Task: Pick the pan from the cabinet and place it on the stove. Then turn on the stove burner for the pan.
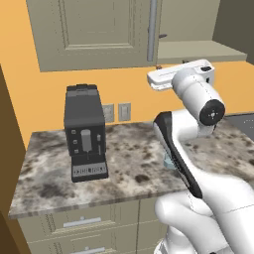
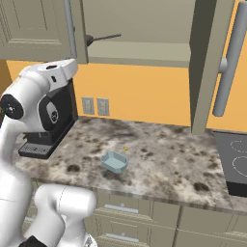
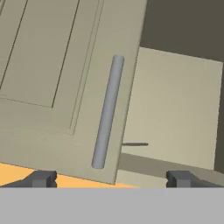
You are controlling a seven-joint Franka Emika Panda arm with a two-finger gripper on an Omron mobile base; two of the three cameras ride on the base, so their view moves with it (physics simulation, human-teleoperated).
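The pan (image 2: 89, 40) sits inside the cabinet (image 2: 140, 29), on its bottom shelf near the shelf's left end, mostly hidden behind the edge of the closed left door (image 1: 94, 30). What shows of it is a sliver of the dark body and the long thin handle (image 2: 105, 36) pointing right across the open compartment. In the hand view the handle (image 3: 134, 144) is a thin dark line just above the shelf's front edge.

The left door's vertical grey bar handle (image 3: 107, 111) runs along its right edge, next to the opening. The cabinet's right door (image 2: 208, 62) stands swung open, with its own bar handle (image 2: 230, 62) facing outward.

The gripper (image 3: 110, 178) is raised below the cabinet's front, jaws spread wide and nothing between them; its fingertips (image 3: 41, 178) frame the foot of the left door and the shelf edge.

Below lies the speckled stone counter (image 2: 159, 159). A black coffee machine (image 1: 85, 131) stands toward its left end against the orange wall, and a small pale blue tray (image 2: 114, 161) lies near the front edge around the middle. The stove (image 2: 232, 161) begins at the counter's right end, its white burner rings (image 2: 240, 164) partly in view.
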